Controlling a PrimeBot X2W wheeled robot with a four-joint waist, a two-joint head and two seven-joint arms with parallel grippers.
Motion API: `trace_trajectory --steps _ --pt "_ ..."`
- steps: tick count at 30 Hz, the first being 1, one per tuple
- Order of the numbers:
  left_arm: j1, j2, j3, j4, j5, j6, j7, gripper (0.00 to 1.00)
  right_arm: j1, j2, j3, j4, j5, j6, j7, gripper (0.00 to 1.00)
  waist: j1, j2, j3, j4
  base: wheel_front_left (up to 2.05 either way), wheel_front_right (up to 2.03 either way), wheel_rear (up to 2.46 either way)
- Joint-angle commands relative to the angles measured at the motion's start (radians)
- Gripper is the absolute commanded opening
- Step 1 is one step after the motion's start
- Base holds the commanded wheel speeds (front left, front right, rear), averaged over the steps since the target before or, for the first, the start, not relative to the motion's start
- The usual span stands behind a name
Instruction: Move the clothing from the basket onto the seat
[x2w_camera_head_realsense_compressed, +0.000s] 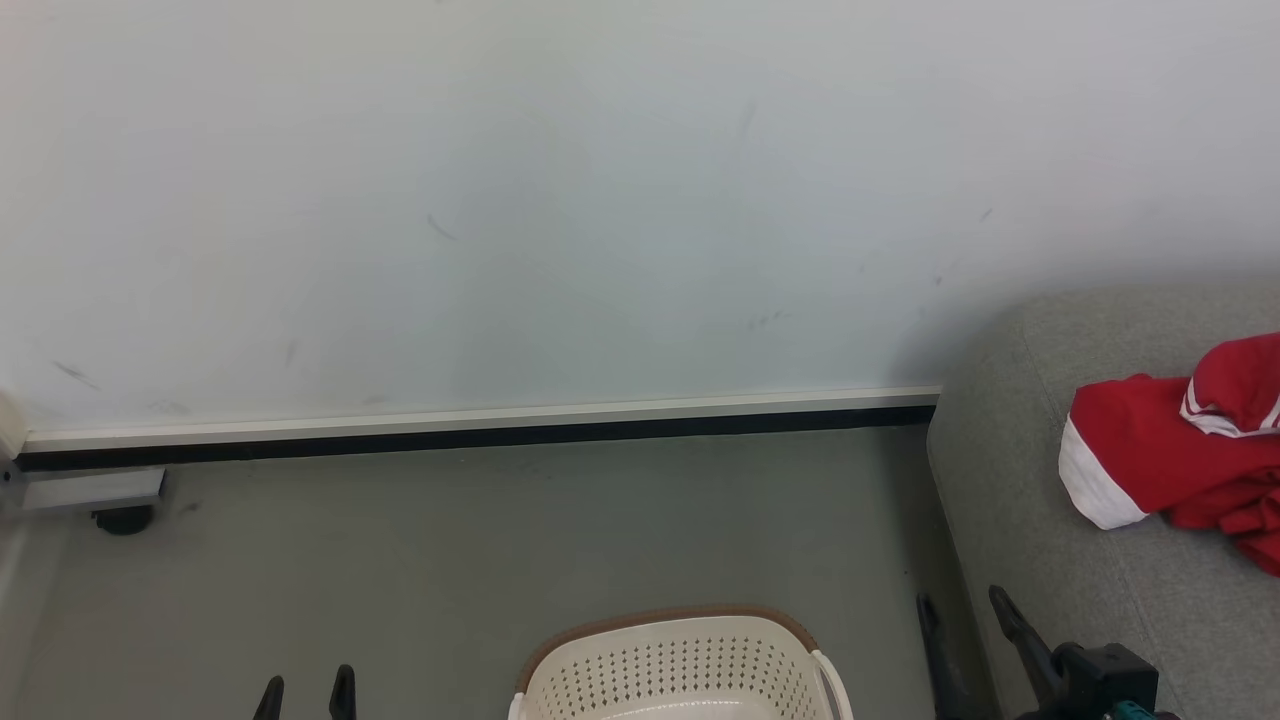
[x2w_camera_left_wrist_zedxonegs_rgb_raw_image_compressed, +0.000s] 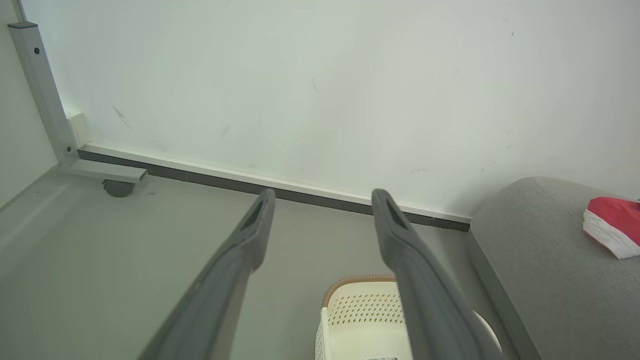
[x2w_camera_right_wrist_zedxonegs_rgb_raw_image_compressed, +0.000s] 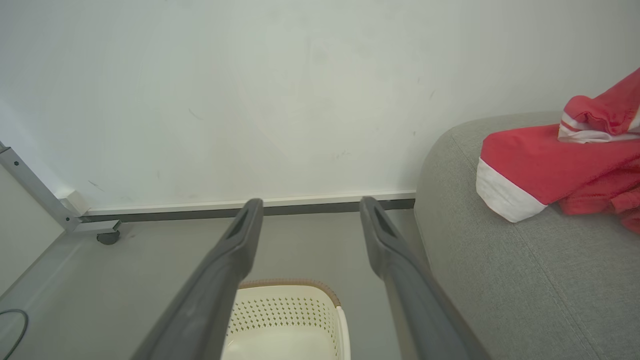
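On floor (x2w_camera_head_realsense_compressed: 500, 540), in front of wall (x2w_camera_head_realsense_compressed: 600, 200): basket (x2w_camera_head_realsense_compressed: 680, 665). Just right of basket: seat (x2w_camera_head_realsense_compressed: 1020, 520), its end by wall. On seat: clothing (x2w_camera_head_realsense_compressed: 1150, 450), well apart from basket. Far left, by wall: wheeled frame foot (x2w_camera_head_realsense_compressed: 95, 490). Left of basket: left gripper (x2w_camera_head_realsense_compressed: 307, 682); between basket and seat: right gripper (x2w_camera_head_realsense_compressed: 962, 600).

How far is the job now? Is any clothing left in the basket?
Done: red clothing lies on the grey sofa. In hand: nothing; left pincer and right pincer are open and empty. Left: maybe nothing; the basket looks bare where visible, but its near end is cut off.
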Motion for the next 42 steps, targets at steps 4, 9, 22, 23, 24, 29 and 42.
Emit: trace_trajectory --steps 4,9,22,23,24,29,42 --pt "0.001 -0.006 0.008 0.009 0.009 -0.009 -0.004 1.00 -0.006 -0.001 0.005 -0.002 0.007 0.000 -0.005 1.00 0.0000 0.0000 0.000 0.000 0.00 0.00 0.00" --pt "0.003 -0.013 0.007 0.027 0.007 -0.007 0.006 0.00 0.009 0.001 0.006 0.017 0.000 0.000 0.000 0.00 0.0000 0.0000 0.000 0.000 0.00 0.00 0.00" --pt "-0.011 -0.025 0.027 0.055 -0.142 -0.013 0.059 0.00 0.009 -0.003 -0.010 0.062 0.180 0.000 0.011 0.00 0.0000 0.0000 0.004 -0.001 0.00 0.00 0.00" --pt "-0.012 -0.025 0.029 0.053 -0.160 -0.013 0.064 0.00 0.006 -0.003 -0.012 0.064 0.201 0.000 0.012 0.00 0.0000 0.0000 0.004 -0.001 0.00 0.00 0.00" --pt "-0.013 -0.025 0.030 0.052 -0.177 -0.013 0.069 0.00 0.003 -0.004 -0.014 0.065 0.222 0.000 0.014 0.00 0.0000 0.0000 0.005 -0.001 0.00 0.00 0.00" --pt "-0.018 -0.026 0.038 0.043 -0.260 -0.013 0.092 0.00 -0.010 -0.007 -0.022 0.073 0.320 0.000 0.019 0.00 0.0000 0.0000 0.007 -0.002 0.00 0.00 0.00" --pt "-0.030 -0.027 0.058 0.022 -0.454 -0.012 0.149 0.00 -0.041 -0.014 -0.041 0.088 0.550 0.000 0.031 0.00 0.0000 0.0000 0.014 -0.004 0.00 0.00 0.00"
